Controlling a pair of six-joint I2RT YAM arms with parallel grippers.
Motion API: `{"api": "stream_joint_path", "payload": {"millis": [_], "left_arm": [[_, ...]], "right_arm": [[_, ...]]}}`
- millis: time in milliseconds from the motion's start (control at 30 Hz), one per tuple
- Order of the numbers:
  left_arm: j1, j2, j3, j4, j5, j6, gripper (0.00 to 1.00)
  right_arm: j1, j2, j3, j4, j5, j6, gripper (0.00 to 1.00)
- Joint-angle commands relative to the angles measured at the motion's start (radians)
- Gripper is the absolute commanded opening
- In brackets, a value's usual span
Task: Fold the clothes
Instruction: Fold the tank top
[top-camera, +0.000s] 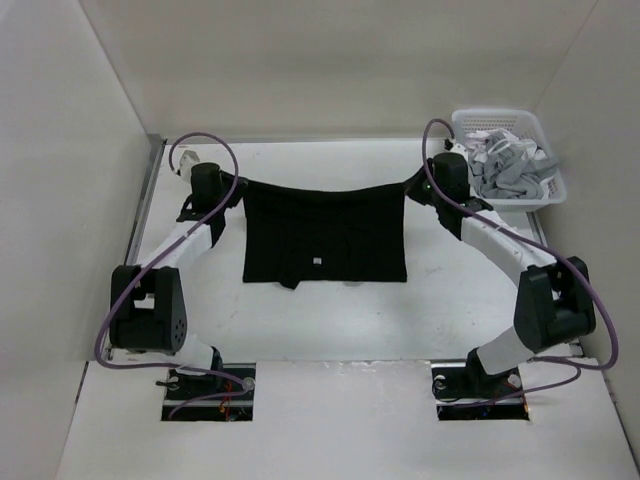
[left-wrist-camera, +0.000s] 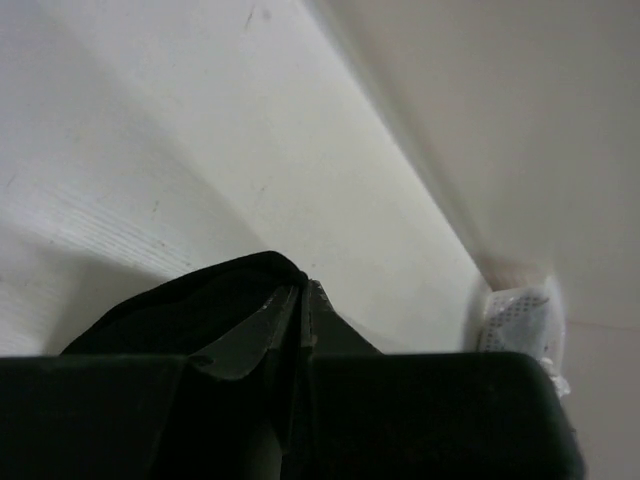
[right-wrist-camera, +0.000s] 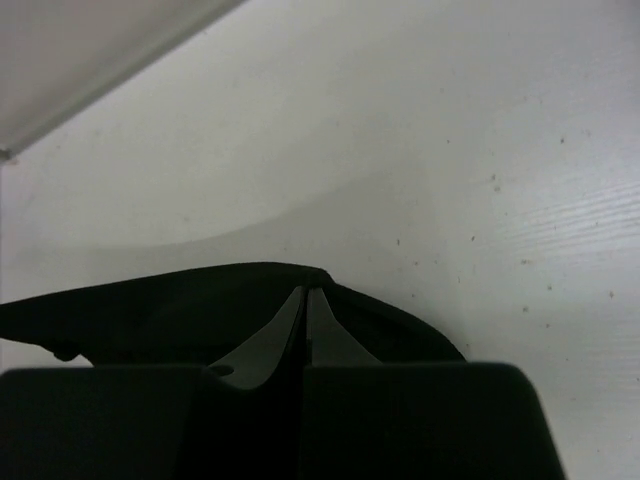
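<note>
White worktop (top-camera: 330, 320) between pale walls (top-camera: 330, 60); the black T-shirt (top-camera: 325, 235) lies spread toward its far edge, far corners pinched in the closed jaws of left gripper (top-camera: 238, 190) and right gripper (top-camera: 412, 188); folding looks barely started.

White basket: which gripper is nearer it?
Right. The right gripper holds one corner of the black T-shirt beside the basket; the left gripper holds the opposite corner, far across.

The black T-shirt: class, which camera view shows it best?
Top external: it shows the whole black T-shirt spread between both arms, pale tag included. The wrist views show only a black edge, clamped in the left pincer and the right pincer.
</note>
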Motion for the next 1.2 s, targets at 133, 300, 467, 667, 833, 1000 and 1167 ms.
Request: {"api": "stream_joint_path", "payload": {"millis": [133,300,467,667,833,1000,1167], "left_arm": [[0.009,-0.25,-0.242,0.172,-0.007,-0.008,0.03],[0.014,-0.368,-0.441,0.209,0.014,0.009,0.04],[0.02,-0.422,-0.555,0.23,0.043,0.03,0.05],[0.033,-0.514,-0.687,0.229,0.06,0.052,0.04],[0.044,-0.496,-0.748,0.233,0.063,0.063,0.06],[0.07,-0.479,-0.779,0.253,0.065,0.054,0.22],[0.09,-0.592,-0.753,0.2,0.071,0.05,0.25]], "right_arm": [[-0.027,-0.2,-0.209,0.141,-0.07,0.062,0.0],[-0.028,-0.297,-0.392,0.181,-0.059,0.084,0.0],[-0.024,-0.368,-0.543,0.201,-0.034,0.105,0.0],[0.001,-0.428,-0.679,0.193,0.016,0.139,0.0],[0.019,-0.404,-0.734,0.196,0.024,0.188,0.01],[0.024,-0.451,-0.725,0.143,0.023,0.185,0.24],[0.024,-0.414,-0.689,0.165,-0.005,0.164,0.49]]}}
